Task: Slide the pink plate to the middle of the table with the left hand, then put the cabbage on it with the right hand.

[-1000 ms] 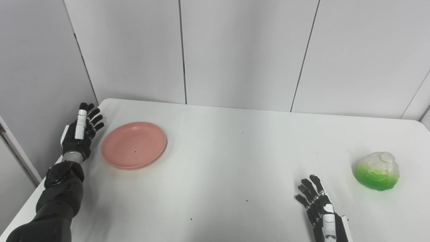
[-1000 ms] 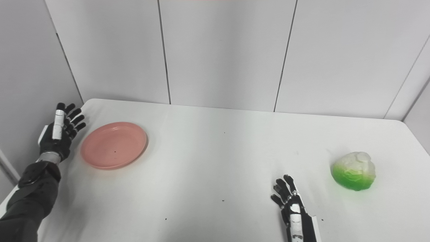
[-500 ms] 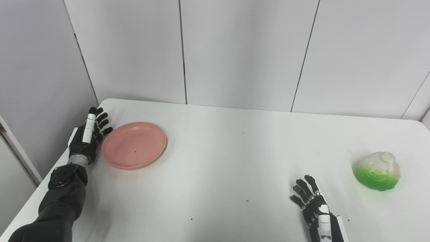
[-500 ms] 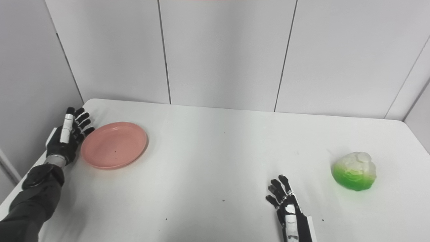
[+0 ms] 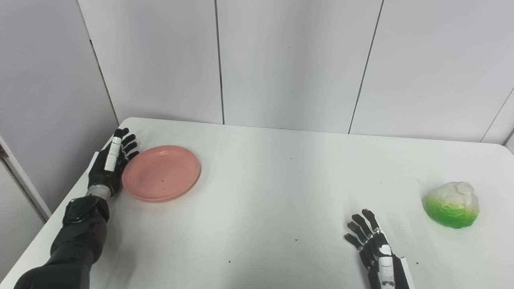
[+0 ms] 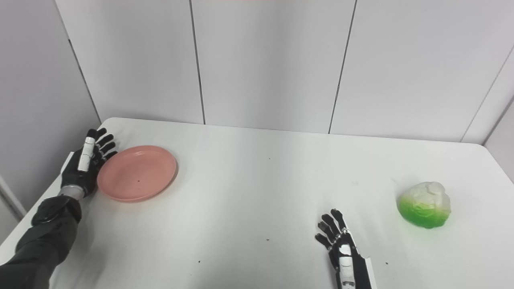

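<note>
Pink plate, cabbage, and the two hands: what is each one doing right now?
Pink plate: empty, flat on the table's left side.
Cabbage: resting on the table, far right, untouched.
Left hand: open, against the plate's left rim.
Right hand: open, holding nothing, apart from the cabbage.

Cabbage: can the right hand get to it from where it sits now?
Probably yes. The cabbage lies alone near the table's right side, and the open right hand rests nearer the front edge, to its left. Only bare table shows between them, so nothing blocks the way.
</note>
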